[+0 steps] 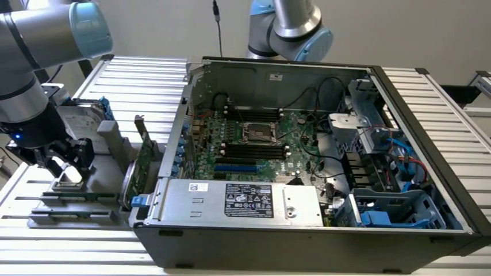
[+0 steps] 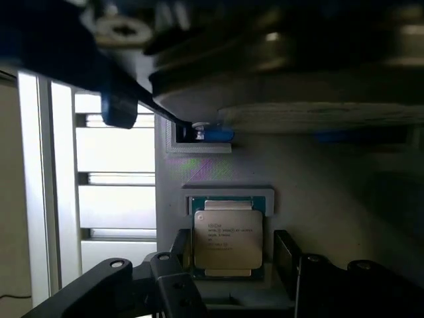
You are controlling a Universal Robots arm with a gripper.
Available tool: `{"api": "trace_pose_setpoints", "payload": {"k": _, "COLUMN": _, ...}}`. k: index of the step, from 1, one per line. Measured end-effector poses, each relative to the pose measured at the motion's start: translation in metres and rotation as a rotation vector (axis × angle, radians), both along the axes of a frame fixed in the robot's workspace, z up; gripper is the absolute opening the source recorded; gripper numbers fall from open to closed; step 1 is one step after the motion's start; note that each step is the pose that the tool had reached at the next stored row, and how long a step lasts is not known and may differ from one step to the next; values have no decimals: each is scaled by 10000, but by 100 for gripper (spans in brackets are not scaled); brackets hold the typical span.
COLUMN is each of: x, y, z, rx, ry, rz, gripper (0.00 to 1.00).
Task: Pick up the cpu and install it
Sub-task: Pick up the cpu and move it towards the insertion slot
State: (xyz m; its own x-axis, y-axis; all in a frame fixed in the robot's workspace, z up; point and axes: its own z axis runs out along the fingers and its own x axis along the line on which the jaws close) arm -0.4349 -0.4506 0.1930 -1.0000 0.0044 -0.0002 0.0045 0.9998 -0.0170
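So the gripper (image 1: 68,168) is hanging low over the grey parts holder (image 1: 100,192) on the exterior view's left, outside the open PC case (image 1: 307,233). Its two dark fingers (image 2: 283,255) are straddling the cpu (image 2: 227,242). The chip is lying flat with its silver lid and printed text facing up, in a shallow square recess of that holder (image 2: 318,199), and a thin green edge is peeking out around the lid. The jaws are looking spread, not clamped. In the wrist view a sliver of grey is showing between the chip and one finger. The other finger is sitting just beside the opposite edge, and I can't tell if it's touching. In the exterior view the cpu (image 1: 69,174) is showing up as a bright patch between the fingers. A green expansion card (image 1: 142,161) is standing on edge in the holder, between the gripper and the case wall, and a silver hard drive (image 1: 83,118) with blue rails is lying on the far side of the gripper. Inside the case, the motherboard (image 1: 299,152) is lying flat with its socket (image 1: 259,133) around the middle, well apart from the gripper. The power supply (image 1: 238,200) is sitting along the near edge. All of it is resting on a slatted metal table (image 1: 429,103).
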Motion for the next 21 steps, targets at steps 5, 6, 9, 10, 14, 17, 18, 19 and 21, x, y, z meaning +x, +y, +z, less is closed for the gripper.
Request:
{"api": "trace_pose_setpoints", "payload": {"k": 5, "x": -1, "y": 6, "z": -23, "rx": 1, "ry": -1, "rz": -45, "gripper": 62}}
{"api": "trace_pose_setpoints", "payload": {"k": 6, "x": -1, "y": 7, "z": -26, "rx": 0, "ry": 0, "rz": -53, "gripper": 62}}
{"api": "trace_pose_setpoints", "payload": {"k": 9, "x": -2, "y": 11, "z": -36, "rx": 1, "ry": -1, "rz": -77, "gripper": 62}}
{"api": "trace_pose_setpoints", "payload": {"k": 10, "x": -2, "y": 13, "z": -39, "rx": 1, "ry": -1, "rz": -85, "gripper": 62}}
{"api": "trace_pose_setpoints", "payload": {"k": 14, "x": -8, "y": 19, "z": -47, "rx": 0, "ry": 0, "rz": -122, "gripper": 62}}
{"api": "trace_pose_setpoints", "payload": {"k": 17, "x": -14, "y": 23, "z": -54, "rx": 2, "ry": -2, "rz": -150, "gripper": 62}}
{"api": "trace_pose_setpoints", "payload": {"k": 18, "x": -16, "y": 24, "z": -55, "rx": 2, "ry": -1, "rz": -158, "gripper": 62}}
{"api": "trace_pose_setpoints", "payload": {"k": 19, "x": -17, "y": 24, "z": -57, "rx": 3, "ry": -1, "rz": -167, "gripper": 62}}
{"api": "trace_pose_setpoints", "payload": {"k": 21, "x": -19, "y": 26, "z": -59, "rx": 5, "ry": 0, "rz": -182, "gripper": 62}}
